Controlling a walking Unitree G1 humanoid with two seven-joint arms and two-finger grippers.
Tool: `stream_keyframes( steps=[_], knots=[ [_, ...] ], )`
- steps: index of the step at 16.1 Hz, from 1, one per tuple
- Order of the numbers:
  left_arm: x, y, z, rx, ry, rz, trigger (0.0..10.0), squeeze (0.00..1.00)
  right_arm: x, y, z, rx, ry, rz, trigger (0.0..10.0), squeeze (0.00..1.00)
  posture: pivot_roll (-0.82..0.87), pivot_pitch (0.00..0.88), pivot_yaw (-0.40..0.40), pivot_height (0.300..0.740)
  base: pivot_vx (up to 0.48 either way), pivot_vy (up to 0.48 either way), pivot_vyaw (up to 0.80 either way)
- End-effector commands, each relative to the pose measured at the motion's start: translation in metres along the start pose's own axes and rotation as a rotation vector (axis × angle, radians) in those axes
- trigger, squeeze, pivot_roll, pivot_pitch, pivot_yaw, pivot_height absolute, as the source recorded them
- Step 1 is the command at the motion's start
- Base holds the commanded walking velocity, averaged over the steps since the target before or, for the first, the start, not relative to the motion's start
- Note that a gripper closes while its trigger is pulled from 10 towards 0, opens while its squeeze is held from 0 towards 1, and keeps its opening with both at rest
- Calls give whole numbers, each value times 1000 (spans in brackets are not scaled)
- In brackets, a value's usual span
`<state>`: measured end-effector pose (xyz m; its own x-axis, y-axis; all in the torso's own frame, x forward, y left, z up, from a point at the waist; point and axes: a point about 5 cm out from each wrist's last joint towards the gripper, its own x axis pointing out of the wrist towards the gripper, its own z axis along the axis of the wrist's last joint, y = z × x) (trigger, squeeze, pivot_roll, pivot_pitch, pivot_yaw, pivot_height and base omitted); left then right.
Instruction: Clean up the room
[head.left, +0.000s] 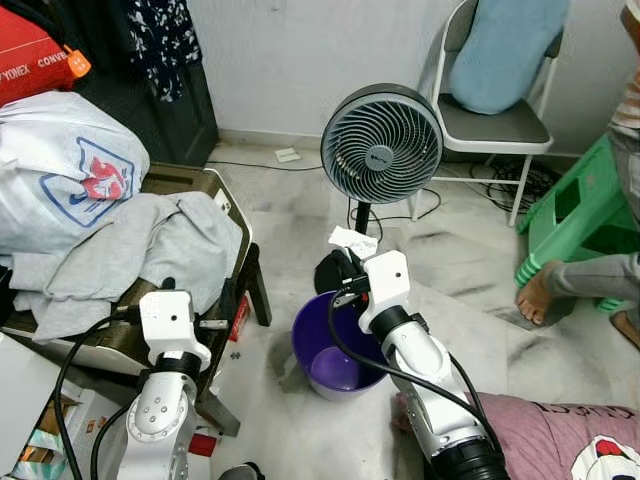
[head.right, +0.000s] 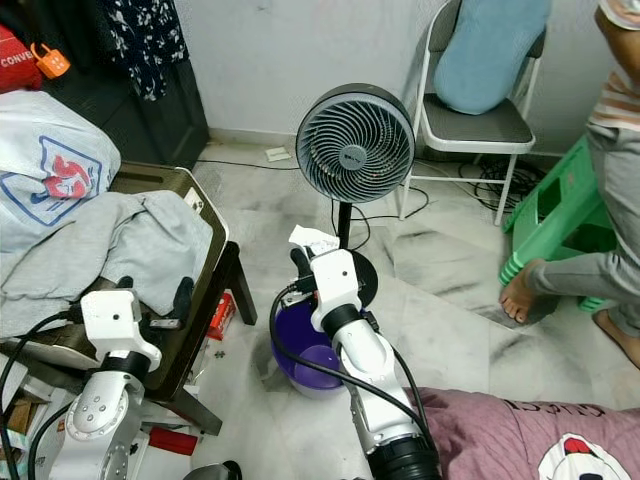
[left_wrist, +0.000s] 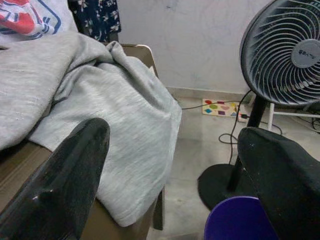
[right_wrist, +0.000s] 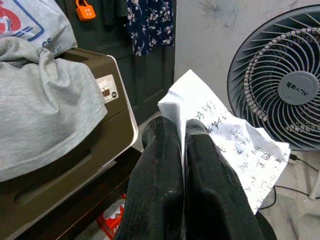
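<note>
My right gripper (head.left: 345, 263) is shut on a crumpled white paper (head.left: 353, 241) with handwriting. It holds the paper just above the far rim of a purple bucket (head.left: 301, 345) on the floor. In the right wrist view the paper (right_wrist: 235, 145) sticks out between the closed fingers (right_wrist: 160, 150). My left gripper (head.left: 198, 297) is open at the edge of a brown case (head.left: 190, 183). A grey garment (head.left: 150, 240) is draped over the case, just ahead of the spread fingers (left_wrist: 75, 160); nothing is between them.
A grey standing fan (head.left: 382, 143) rises right behind the bucket, its cord trailing on the floor. A folding chair (head.left: 495, 125) and green stool (head.left: 575, 205) stand at the back right, with a person's foot (head.left: 535, 295) beside them. A white printed bag (head.left: 70, 170) tops the case; maroon cloth (head.left: 560, 435) lies lower right.
</note>
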<state>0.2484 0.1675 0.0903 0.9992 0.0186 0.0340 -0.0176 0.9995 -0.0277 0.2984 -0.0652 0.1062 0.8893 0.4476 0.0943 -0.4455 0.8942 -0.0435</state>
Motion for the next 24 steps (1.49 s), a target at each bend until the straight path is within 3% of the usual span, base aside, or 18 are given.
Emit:
stream_keyframes(
  steps=[1,5,18,24],
  knots=[
    [-1,2,-1,4,9,3,10000,0,0,2,1,7,-4,1,10000,0,97,133,2,740,0,0,0],
    [-2,1,-3,6,13,0,10000,0,0,2,1,4,-3,1,10000,0,97,134,2,740,0,0,0],
    [-2,0,-3,8,11,-8,10000,0,0,2,0,5,2,0,10000,0,94,137,1,740,305,0,0],
    [0,0,-2,3,10,-16,10000,0,0,2,-2,7,9,2,10000,0,97,137,-3,740,0,0,0]
  ],
)
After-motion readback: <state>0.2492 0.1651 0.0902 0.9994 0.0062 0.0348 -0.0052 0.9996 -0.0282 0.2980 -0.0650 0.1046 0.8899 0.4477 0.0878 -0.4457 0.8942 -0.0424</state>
